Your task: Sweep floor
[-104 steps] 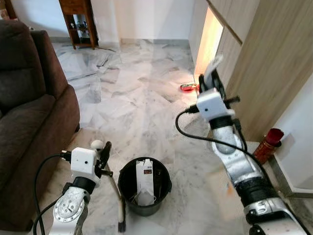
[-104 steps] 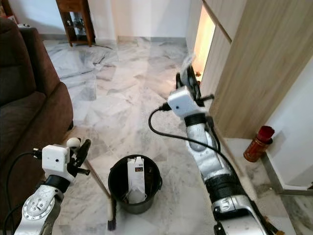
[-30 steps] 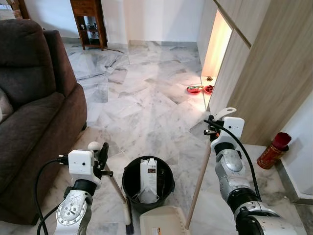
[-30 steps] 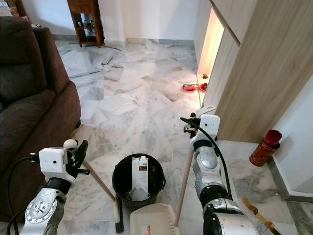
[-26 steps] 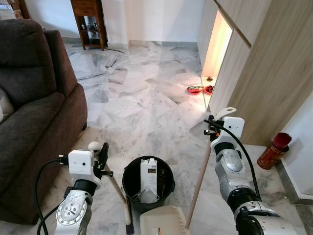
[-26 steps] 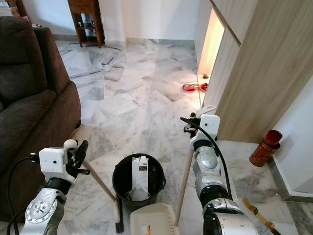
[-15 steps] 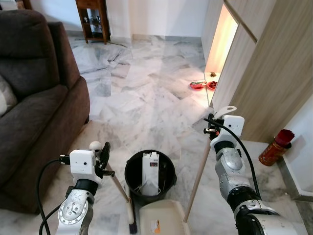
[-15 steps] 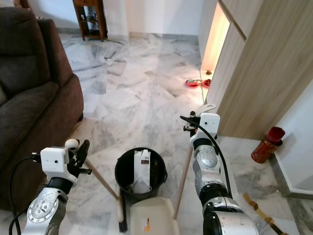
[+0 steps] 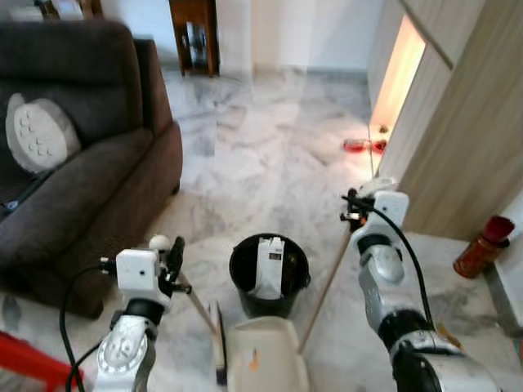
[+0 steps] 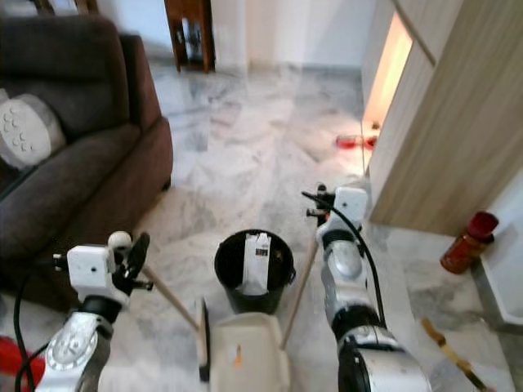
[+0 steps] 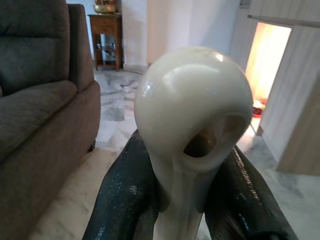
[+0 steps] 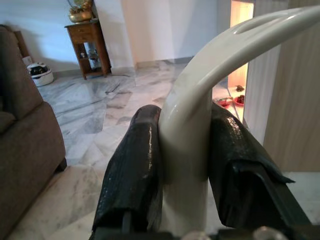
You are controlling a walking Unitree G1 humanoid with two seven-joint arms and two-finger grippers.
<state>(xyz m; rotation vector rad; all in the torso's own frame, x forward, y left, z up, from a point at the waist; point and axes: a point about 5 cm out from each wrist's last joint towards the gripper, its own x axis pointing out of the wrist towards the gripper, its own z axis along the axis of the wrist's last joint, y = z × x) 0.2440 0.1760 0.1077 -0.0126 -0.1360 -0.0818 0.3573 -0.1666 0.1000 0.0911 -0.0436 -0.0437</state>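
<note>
The broom (image 9: pixel 198 309) is clamped at its rounded cream top by the left gripper (image 11: pixel 185 200), its long axis slanting down to the marble floor (image 9: pixel 270 163). The dustpan (image 9: pixel 263 359) handle is pinched by the right gripper (image 12: pixel 184 165), slanting beside the black bin (image 9: pixel 270 278).

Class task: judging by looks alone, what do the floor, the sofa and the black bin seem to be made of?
Floor: polished marble or marble-look tile, grey veins, glossy reflections.
Sofa: dark brown fabric, matte and soft-looking, possibly suede-like.
Black bin: probably plastic, smooth with a slight sheen.
</note>
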